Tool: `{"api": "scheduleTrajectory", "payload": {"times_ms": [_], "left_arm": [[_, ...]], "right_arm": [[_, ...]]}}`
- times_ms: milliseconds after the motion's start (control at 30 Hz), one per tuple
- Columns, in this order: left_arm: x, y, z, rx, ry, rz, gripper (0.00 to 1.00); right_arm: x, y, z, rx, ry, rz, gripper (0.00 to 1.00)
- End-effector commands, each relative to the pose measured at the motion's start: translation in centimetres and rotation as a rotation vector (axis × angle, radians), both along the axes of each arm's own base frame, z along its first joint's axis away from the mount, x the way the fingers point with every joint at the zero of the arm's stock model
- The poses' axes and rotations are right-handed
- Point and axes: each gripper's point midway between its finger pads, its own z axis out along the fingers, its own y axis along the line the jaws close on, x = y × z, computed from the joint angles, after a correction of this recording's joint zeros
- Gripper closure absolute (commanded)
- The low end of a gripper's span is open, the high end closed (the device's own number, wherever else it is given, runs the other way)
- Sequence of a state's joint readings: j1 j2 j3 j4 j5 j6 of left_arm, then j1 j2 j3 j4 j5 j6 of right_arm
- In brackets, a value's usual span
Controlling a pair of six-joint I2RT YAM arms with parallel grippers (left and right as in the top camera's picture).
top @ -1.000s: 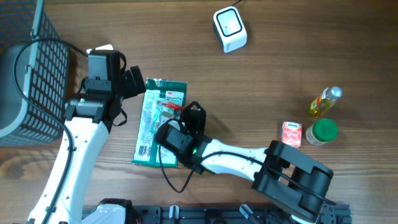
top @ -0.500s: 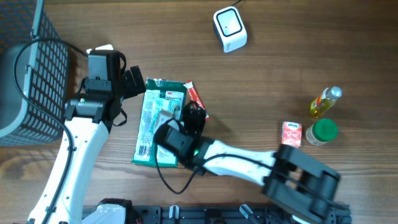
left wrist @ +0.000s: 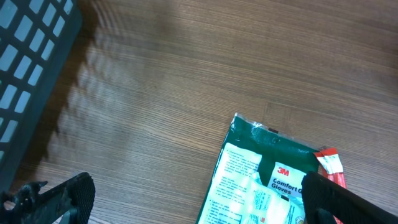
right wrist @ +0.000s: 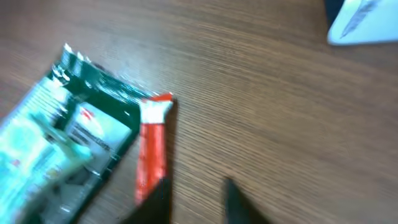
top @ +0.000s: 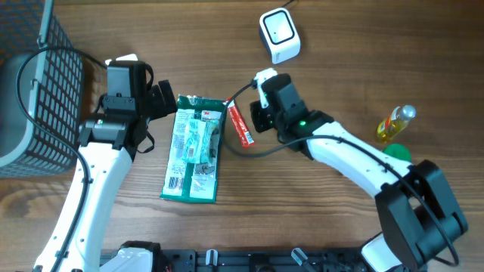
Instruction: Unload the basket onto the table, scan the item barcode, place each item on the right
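Red sachet [top: 240,125]: a second ago on the green 3M glove pack [top: 194,147] beneath the right claw [top: 254,122]; now flat on the bare tabletop [top: 340,68], just beside the pack's right edge. You see that claw drawn narrow, with wood between its tips. Blur hides whether one tip pins the sachet's end, so you cannot tell. Left claw [left wrist: 199,193]: spread wide, empty, by the pack's top corner. White scanner [top: 280,35]: well apart. Judgement: the item is singled out but not yet scanned.
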State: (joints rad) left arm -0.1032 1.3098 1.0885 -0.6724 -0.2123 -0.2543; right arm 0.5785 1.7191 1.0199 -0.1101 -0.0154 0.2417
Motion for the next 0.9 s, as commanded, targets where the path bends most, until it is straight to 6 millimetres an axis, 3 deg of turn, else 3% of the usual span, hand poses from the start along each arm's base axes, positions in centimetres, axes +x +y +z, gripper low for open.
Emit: {"api": "scheduleTrajectory", "payload": {"times_ms": [0, 133, 500, 667, 867], "left_arm": [[0.2, 0.2, 0.6, -0.007, -0.020, 0.020, 0.00], [0.2, 0.2, 0.6, -0.007, -0.020, 0.020, 0.00], [0.2, 0.2, 0.6, -0.008, -0.020, 0.020, 0.00], [0.2, 0.2, 0.6, -0.007, -0.020, 0.020, 0.00], [0.2, 0.2, 0.6, -0.007, -0.020, 0.020, 0.00]], "right_arm": [[-0.4, 3.2, 0.1, 0.177, 0.061, 0.004, 0.96], [0.9, 5.5, 0.2, 0.234, -0.018, 0.036, 0.96], [2.8, 7.4, -4.1, 0.284, -0.055, 0.041, 0.96], [3.0, 7.7, -3.6, 0.301, -0.076, 0.041, 0.96], [4.8, 8.5, -1.2, 0.377, -0.037, -0.059, 0.96]]}}
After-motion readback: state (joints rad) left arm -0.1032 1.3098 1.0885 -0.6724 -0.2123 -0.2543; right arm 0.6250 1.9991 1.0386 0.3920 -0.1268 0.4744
